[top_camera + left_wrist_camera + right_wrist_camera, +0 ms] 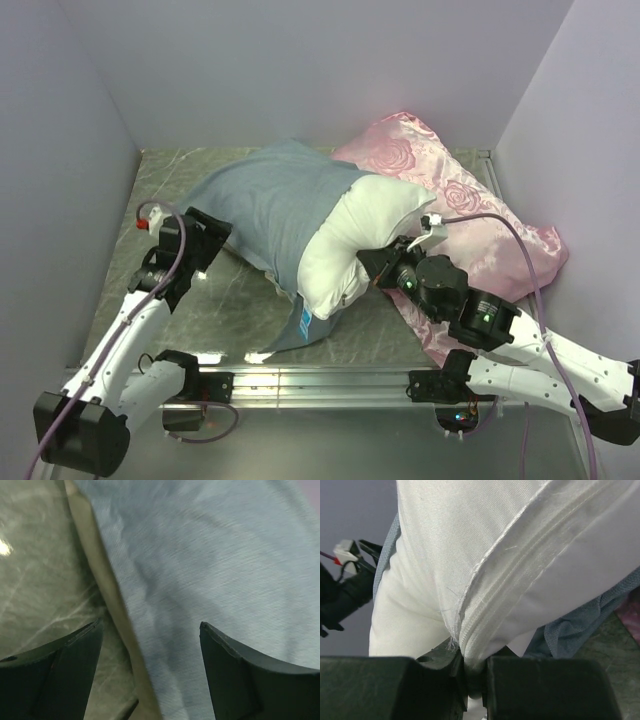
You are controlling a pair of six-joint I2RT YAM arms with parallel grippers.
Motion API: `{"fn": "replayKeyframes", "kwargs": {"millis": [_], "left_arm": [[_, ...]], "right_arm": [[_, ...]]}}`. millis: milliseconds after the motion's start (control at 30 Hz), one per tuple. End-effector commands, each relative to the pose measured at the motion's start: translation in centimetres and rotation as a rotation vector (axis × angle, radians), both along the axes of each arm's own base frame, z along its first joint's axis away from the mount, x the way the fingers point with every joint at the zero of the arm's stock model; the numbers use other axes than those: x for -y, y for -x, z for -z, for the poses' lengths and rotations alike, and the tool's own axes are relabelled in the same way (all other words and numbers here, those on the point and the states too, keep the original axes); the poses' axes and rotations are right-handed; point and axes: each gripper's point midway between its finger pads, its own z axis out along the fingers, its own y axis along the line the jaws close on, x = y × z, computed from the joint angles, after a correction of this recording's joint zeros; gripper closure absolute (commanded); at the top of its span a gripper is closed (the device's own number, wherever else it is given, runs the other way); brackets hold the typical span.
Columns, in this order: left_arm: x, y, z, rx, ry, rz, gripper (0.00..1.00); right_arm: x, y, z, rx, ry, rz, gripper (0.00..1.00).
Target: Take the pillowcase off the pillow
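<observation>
Right claw point(472, 675) is clenching the white pillow point(470, 555) by its seamed edge, jaws pinching fabric tight. In the top view it is biting the pillow's 5 o'clock side. Left claw point(150, 660) is standing released, jaws wide apart, gripping nothing, hovering over the pillowcase point(215, 555) at its beige hem, at the case's 8 o'clock edge.

The pillow is held up over mid-worktop point(230, 290), roughly half out. Its bared end is pointing to the right and the rest is sitting inside the grey-blue, inside-out pillowcase bunching toward 10 o'clock.

Step looks like the extraction pull, partway done. The next move is probably calling for the left claw to close on the case fabric and anchor it toward 9 o'clock while the right claw drags the pillow toward 4 o'clock.

Count: two claws, one pillow, one pillowcase, and one pink rose-patterned cloth point(470, 210) at 2 o'clock, under the pillow's far corner.
</observation>
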Motion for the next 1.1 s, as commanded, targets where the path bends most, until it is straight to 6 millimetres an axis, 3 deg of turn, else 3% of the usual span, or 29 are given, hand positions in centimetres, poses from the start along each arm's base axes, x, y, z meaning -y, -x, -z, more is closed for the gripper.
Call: {"fn": "replayKeyframes", "kwargs": {"millis": [0, 33, 67, 133, 167, 233, 267, 400, 500, 533, 567, 600, 833, 900, 933, 967, 1067], "left_arm": [[2.6, -0.2, -1.6, 0.105, 0.232, 0.105, 0.18], [2.5, -0.5, -1.9, 0.136, 0.255, 0.102, 0.18], [2.8, -0.1, -0.5, 0.114, 0.278, 0.121, 0.18], [2.9, -0.4, -0.5, 0.138, 0.327, 0.122, 0.18], [3.1, -0.3, 0.5, 0.128, 0.345, 0.126, 0.18], [3.5, -0.8, -0.7, 0.2, 0.415, 0.141, 0.2], [3.6, -0.8, 0.3, 0.195, 0.435, 0.137, 0.21], [4.3, -1.5, 0.7, 0.213, 0.523, 0.151, 0.31], [3.7, -2.1, 0.6, 0.233, 0.524, 0.114, 0.64], [3.0, -2.5, 0.6, 0.237, 0.509, 0.082, 0.85], [2.5, -3.0, 0.1, 0.246, 0.501, 0.066, 0.95], [1.9, -3.1, 0.7, 0.217, 0.48, 0.035, 0.99], [-4.5, -5.3, 0.5, 0.174, 0.323, -0.219, 0.99], [-5.0, -5.9, 1.2, 0.152, 0.313, -0.247, 0.99], [-6.5, -6.1, 1.5, 0.149, 0.301, -0.292, 0.99], [-7.0, -6.6, 2.3, 0.116, 0.28, -0.313, 0.99], [-8.7, -7.4, 4.8, 0.048, 0.253, -0.372, 0.99]], "right_arm": [[0.0, -0.4, -6.2, 0.102, -0.14, 0.015, 1.0], [-0.1, -0.4, -6.3, 0.103, -0.139, 0.01, 1.0], [-0.2, -0.4, -6.5, 0.103, -0.136, 0.007, 1.0], [-0.3, -0.5, -6.7, 0.107, -0.136, 0.005, 1.0], [-0.4, -0.5, -6.9, 0.109, -0.137, 0.001, 1.0], [-0.5, -0.6, -7.2, 0.111, -0.133, -0.001, 1.0], [-0.6, -0.5, -7.5, 0.113, -0.137, -0.004, 1.0], [-0.8, -0.5, -8.2, 0.118, -0.135, -0.011, 1.0], [-0.8, -0.5, -9.0, 0.124, -0.132, -0.015, 1.0], [-0.7, -0.5, -9.3, 0.129, -0.131, -0.015, 1.0], [-0.5, -0.4, -9.9, 0.133, -0.135, -0.015, 1.0], [-0.3, -0.3, -10.3, 0.139, -0.136, -0.014, 1.0], [2.3, 1.0, -14.4, 0.196, -0.172, -0.006, 1.0], [3.4, 1.6, -16.5, 0.225, -0.203, -0.003, 1.0], [3.8, 1.8, -17.3, 0.241, -0.207, -0.004, 1.0], [4.4, 2.1, -19.1, 0.264, -0.232, -0.003, 1.0], [5.7, 2.7, -21.5, 0.297, -0.235, 0.002, 1.0]]}}
